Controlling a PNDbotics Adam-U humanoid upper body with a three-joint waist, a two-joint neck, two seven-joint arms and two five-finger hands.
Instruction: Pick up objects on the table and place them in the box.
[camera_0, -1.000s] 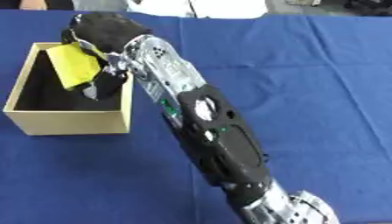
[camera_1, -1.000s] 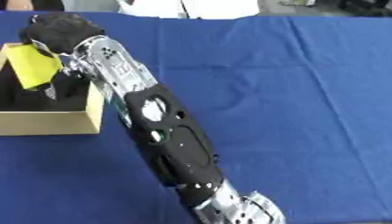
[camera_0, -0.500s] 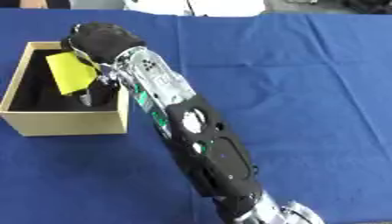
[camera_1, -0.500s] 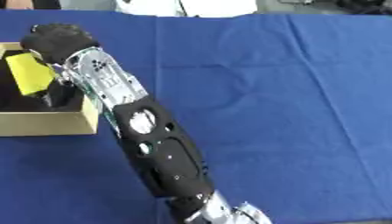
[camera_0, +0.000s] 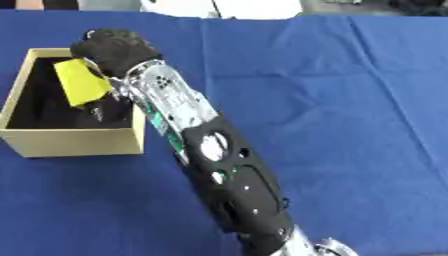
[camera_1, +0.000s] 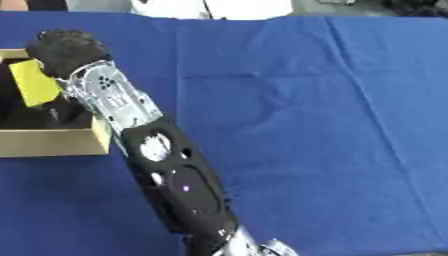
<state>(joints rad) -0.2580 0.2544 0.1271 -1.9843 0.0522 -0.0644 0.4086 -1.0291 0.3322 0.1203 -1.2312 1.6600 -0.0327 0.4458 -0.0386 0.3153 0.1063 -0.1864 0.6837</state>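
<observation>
Now right hand (camera_0: 112, 47) grips yellow object (camera_0: 80, 82), long axis steeply tilted, over box (camera_0: 74, 141).

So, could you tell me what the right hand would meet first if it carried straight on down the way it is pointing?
Probably the dark floor of the box. The right hand holds a yellow object over the opening, and nothing shows beneath it, though depth is hard to judge.

Bright, even light; soft overall blur, faint shadows, no glare.
</observation>
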